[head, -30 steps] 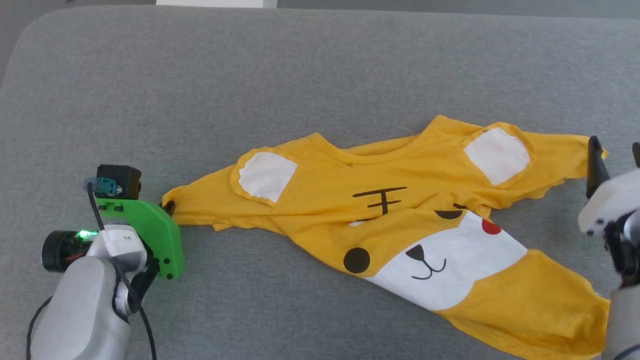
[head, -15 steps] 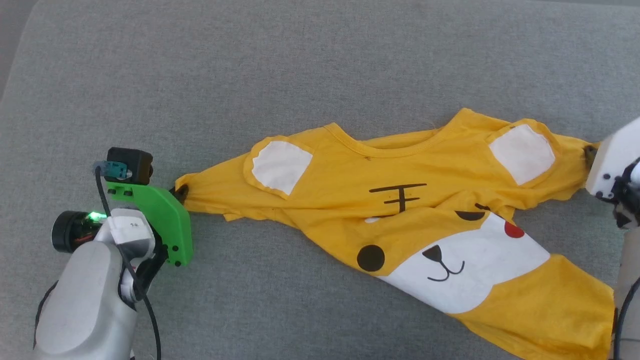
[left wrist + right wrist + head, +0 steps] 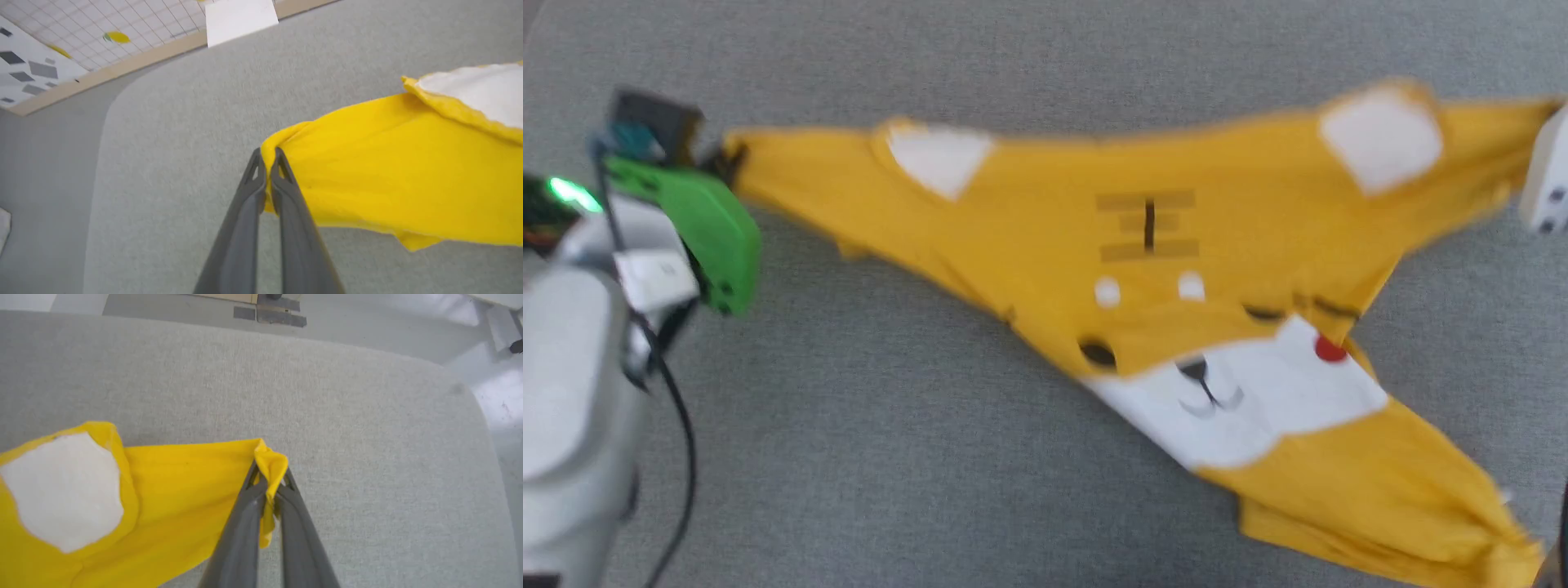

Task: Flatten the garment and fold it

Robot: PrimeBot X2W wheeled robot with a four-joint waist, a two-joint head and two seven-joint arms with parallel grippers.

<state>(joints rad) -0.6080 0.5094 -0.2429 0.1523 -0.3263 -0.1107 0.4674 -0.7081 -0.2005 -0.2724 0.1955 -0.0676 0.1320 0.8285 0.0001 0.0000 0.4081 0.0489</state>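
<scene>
Garment [image 3: 1029,220] stretches taut between outspread left gripper [image 3: 267,154] and right gripper [image 3: 270,475]; both clamp sleeves.

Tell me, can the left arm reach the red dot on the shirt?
Probably not: the left tool is pinching the shirt's sleeve tip, and the red dot lies far toward the other sleeve.

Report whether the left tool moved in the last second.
Yes. The left tool, shut on the t-shirt, now sits nearer the far-left corner of the grey padded surface, up the head view; the camera shifted too.

left gripper [image 3: 267,157] pinching yellow garment [image 3: 388,171]
</scene>
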